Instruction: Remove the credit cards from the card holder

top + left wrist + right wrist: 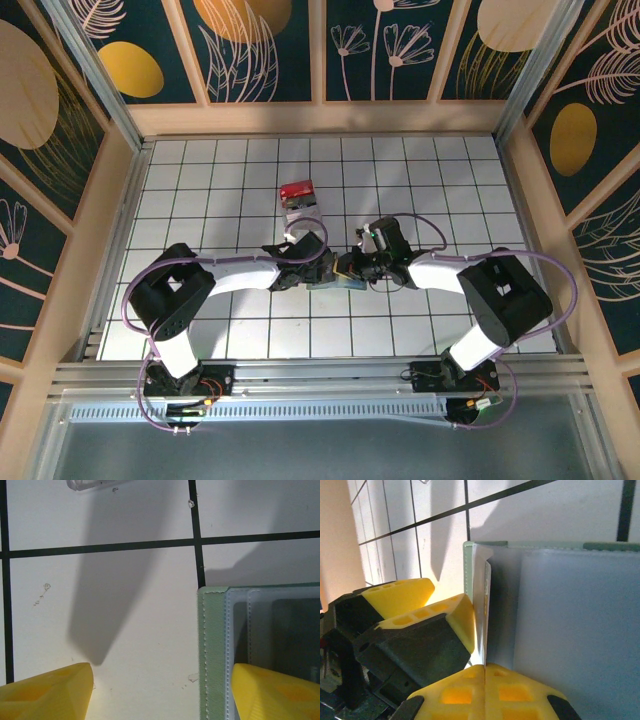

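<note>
The card holder (333, 284) lies open on the white tiles between the two arms. In the left wrist view its pale green stitched edge (212, 655) and clear pockets are at the right. My left gripper (162, 695) is open, straddling that edge, with its right finger (275, 695) on the clear pocket and its left finger on bare tile. In the right wrist view my right gripper (485, 690) is shut on a thin whitish leaf (486, 610) standing up from the card holder (575, 630). Whether that leaf is a card or a sleeve, I cannot tell. The left gripper's fingers (455, 620) press beside it.
A red-topped block (297, 190) on a clear whitish base stands two tiles behind the grippers; its clear corner (90, 484) shows in the left wrist view. Wooden walls ring the tiled floor (450, 180).
</note>
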`<action>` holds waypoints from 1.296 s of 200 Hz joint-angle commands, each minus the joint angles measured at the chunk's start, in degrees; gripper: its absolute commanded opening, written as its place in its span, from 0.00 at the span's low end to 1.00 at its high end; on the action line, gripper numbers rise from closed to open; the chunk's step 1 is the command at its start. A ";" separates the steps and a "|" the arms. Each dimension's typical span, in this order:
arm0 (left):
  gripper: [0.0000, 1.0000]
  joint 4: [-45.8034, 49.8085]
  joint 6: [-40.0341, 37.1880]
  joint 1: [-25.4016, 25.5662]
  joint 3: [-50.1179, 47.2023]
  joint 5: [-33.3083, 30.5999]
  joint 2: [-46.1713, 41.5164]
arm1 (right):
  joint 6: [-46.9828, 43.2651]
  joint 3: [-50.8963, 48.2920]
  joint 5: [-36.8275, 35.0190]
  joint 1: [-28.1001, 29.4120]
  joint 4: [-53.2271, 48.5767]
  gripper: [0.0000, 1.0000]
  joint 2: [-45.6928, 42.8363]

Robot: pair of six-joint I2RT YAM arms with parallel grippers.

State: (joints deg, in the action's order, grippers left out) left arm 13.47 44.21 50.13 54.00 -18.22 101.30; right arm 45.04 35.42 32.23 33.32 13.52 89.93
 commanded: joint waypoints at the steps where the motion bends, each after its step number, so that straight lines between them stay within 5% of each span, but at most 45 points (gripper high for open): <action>1: 0.73 3.40 0.63 -0.47 -1.92 0.55 1.63 | -2.21 1.32 -3.81 -1.02 -4.25 0.03 -2.85; 124: 0.74 3.44 1.07 -0.47 -2.94 -1.49 -2.76 | -6.90 -0.38 -9.33 -3.25 -12.17 0.00 -11.81; 200: 0.78 0.08 0.98 -0.51 -2.92 -3.64 -14.57 | -12.96 1.35 -10.48 -3.84 -15.62 0.00 -19.43; 259: 0.91 -14.57 -3.59 -2.36 -6.86 6.06 -25.89 | -18.38 4.03 -3.52 -3.79 -14.63 0.00 -23.11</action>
State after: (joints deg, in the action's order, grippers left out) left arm 7.33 43.72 49.06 49.28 -17.87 79.18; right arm 30.74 37.04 24.53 29.71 -1.37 68.66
